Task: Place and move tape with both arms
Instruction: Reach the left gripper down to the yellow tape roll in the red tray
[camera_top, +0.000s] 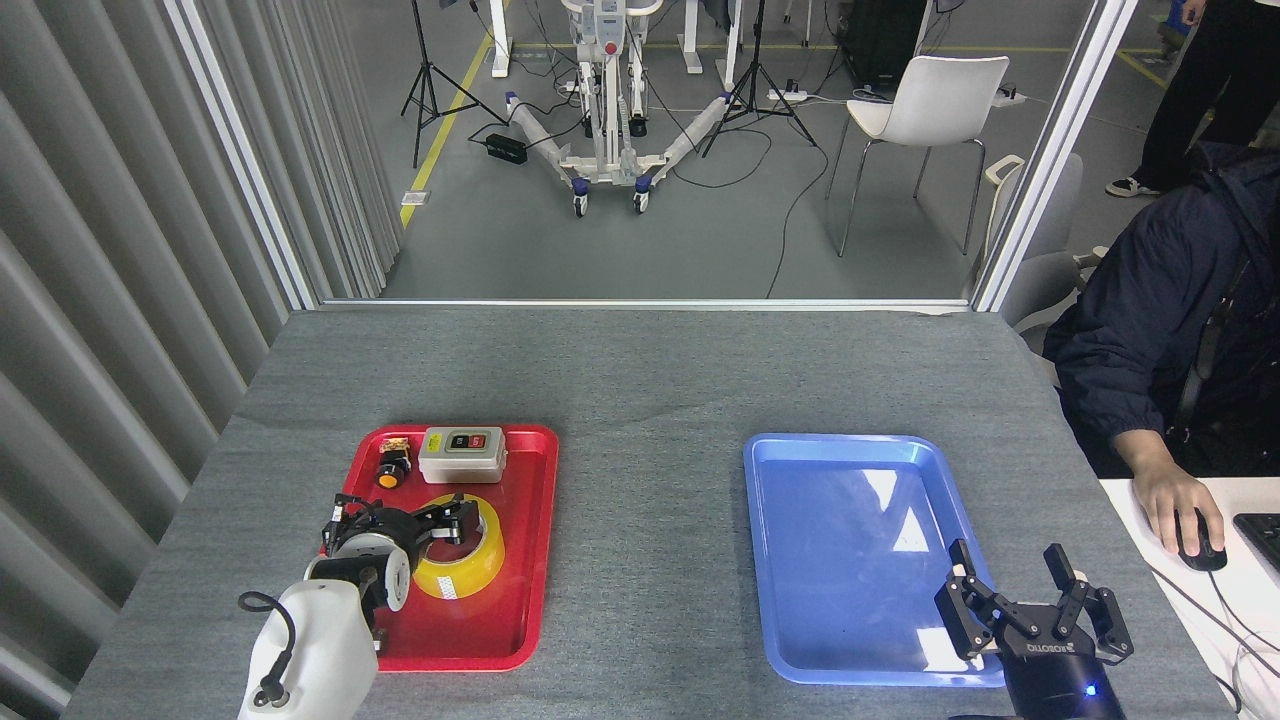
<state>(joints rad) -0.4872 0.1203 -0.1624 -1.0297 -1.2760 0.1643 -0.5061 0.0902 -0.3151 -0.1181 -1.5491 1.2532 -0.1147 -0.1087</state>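
Note:
The yellow tape roll (480, 562) lies flat in the middle of the red tray (525, 600). My left arm comes in from the bottom left, tilted down over the tray. Its gripper (448, 522) is low over the roll's left side and core, fingers spread and open, with the far part of the roll hidden behind them. I cannot tell whether the fingers touch the roll. My right gripper (1008, 568) stands open and empty, fingers up, at the near right corner of the blue tray (850, 540).
A grey switch box (462, 455) and a small yellow push button (390, 470) sit at the red tray's far end. A seated person (1150, 330) is at the right, hand on a mouse (1190, 525) on a white desk. A window frame bounds the table's far edge.

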